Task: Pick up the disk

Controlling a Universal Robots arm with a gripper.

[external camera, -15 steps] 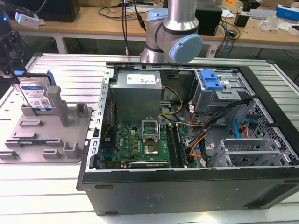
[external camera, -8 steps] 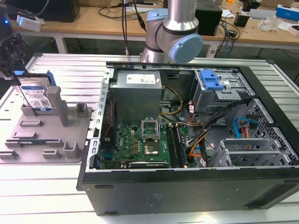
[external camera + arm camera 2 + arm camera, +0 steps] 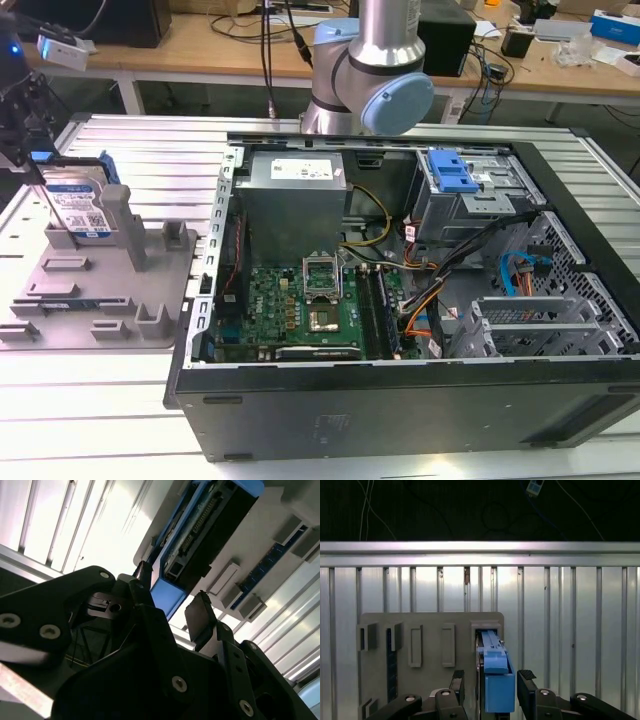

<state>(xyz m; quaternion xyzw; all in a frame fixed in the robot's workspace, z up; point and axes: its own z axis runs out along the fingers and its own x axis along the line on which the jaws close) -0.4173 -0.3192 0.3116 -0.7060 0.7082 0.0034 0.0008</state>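
Note:
The disk point(image 3: 76, 207) stands on edge in a slot of the grey fixture point(image 3: 110, 300) at the exterior view's left, its white-and-blue label showing and a blue rail along its top. My gripper point(image 3: 38, 158) hangs just above it. In both wrist views the jaws are open and straddle the disk's blue rail point(image 3: 496, 680) point(image 3: 167, 597). One finger point(image 3: 457, 684) stands a little off one face. The other finger point(image 3: 526, 684) is close beside the opposite face. In the second wrist view a gap still shows between that finger point(image 3: 200, 616) and the disk.
An open computer case point(image 3: 560, 370) fills the middle and the exterior view's right, with a blue-handled drive cage point(image 3: 450, 172) inside. The arm's base point(image 3: 375, 70) rises behind it. The fixture has upright posts point(image 3: 120, 215) beside the disk. All rest on a ribbed aluminium table point(image 3: 90, 420).

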